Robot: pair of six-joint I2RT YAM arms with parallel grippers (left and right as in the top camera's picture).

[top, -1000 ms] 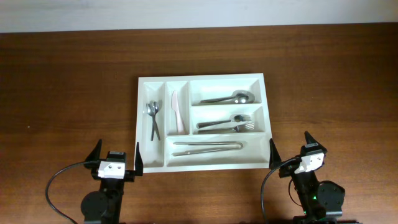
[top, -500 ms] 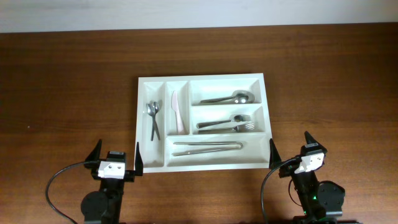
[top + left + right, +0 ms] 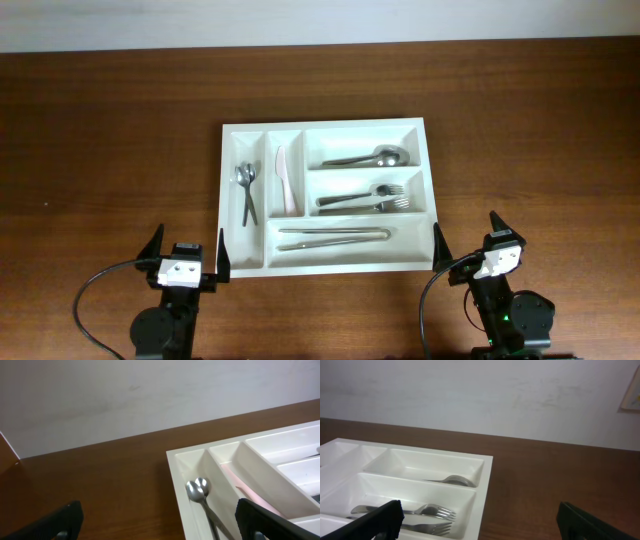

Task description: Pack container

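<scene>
Left fingers: spread wide, released, grasping nothing; poised well above the near side of the tabletop.
Right fingers: likewise spread wide and empty, at the same near side.
Tray: flat on the tabletop, ahead of both pairs of fingers and between them. Its near-left corner lay just beside the inner left finger and its near-right corner just beside the inner right finger. From overhead, neither appeared to touch it.
Ahead of the left fingers: the two narrow compartments, with teaspoons in the outer one and a pink knife in the one beside it.
Ahead of the right fingers: two wide compartments, with forks in the nearer and spoons in the farther.
Between the two pairs: the third wide compartment, closest to the fingers, holding a long steel piece; its kind was hard to tell.
Loose cutlery: none showed on the tabletop in any view.
Step in hand: judged to be the close of packing. Every compartment held something, nothing was waiting outside the tray, and both arms sat back with nothing in their fingers.
Next move: probably none on the cutlery itself. If another piece were to be packed, it would first have to come into view. The fingers nearer to it would then reach out, close on its handle, and carry it forward to the compartment with matching pieces. Any forward reach would need the inner fingers kept clear of the tray's near corners, so as not to nudge it.
</scene>
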